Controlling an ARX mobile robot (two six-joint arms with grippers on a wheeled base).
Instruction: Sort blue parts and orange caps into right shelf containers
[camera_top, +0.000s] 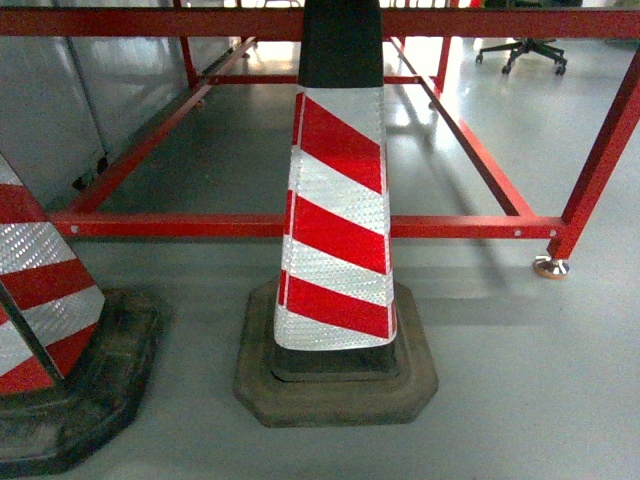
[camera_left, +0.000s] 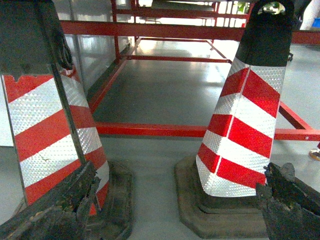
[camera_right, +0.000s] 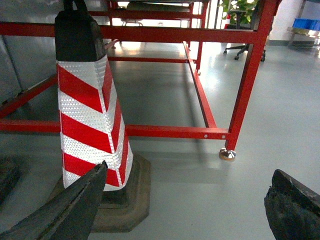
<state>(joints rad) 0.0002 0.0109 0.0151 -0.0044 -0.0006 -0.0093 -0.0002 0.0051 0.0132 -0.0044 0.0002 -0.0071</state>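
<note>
The blue parts and the orange caps are out of view. My left gripper (camera_left: 181, 172) hangs low over the grey floor, open, with nothing between its worn black fingers (camera_left: 60, 210); it looks into the gap between two traffic cones. In the right wrist view my right gripper (camera_right: 190, 169) is also open and empty above bare floor, its left finger (camera_right: 75, 205) in front of a cone's base. Neither gripper shows in the head view.
A red-and-white striped cone (camera_top: 340, 230) on a black rubber base stands straight ahead, and a second cone (camera_top: 40, 290) stands at the left. Behind them runs a low red steel frame (camera_top: 180, 225) with a levelling foot (camera_top: 550, 267). An office chair (camera_top: 525, 50) stands far back.
</note>
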